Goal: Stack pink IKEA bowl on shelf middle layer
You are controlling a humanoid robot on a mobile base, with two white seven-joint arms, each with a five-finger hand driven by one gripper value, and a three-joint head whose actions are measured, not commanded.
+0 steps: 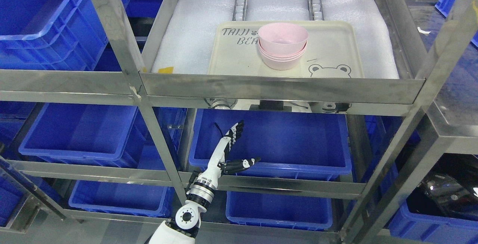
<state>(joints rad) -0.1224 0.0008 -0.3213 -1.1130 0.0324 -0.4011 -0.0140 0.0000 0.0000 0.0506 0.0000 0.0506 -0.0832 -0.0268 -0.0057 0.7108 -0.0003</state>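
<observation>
A stack of pink bowls (282, 46) stands on a cream tray (231, 59) printed with a bear, on the white foam-lined shelf layer (190, 31). My left hand (239, 145) is well below that layer, in front of a blue bin (291, 143) on the lower level. Its fingers point up and the thumb sticks out to the right, holding nothing. The left arm rises from the bottom edge, left of the middle. No right arm shows.
Steel shelf rails (280, 89) and uprights (119, 38) frame the layers. Blue plastic bins (82, 132) fill the lower levels and the upper left. A dark object (448, 195) lies at the lower right.
</observation>
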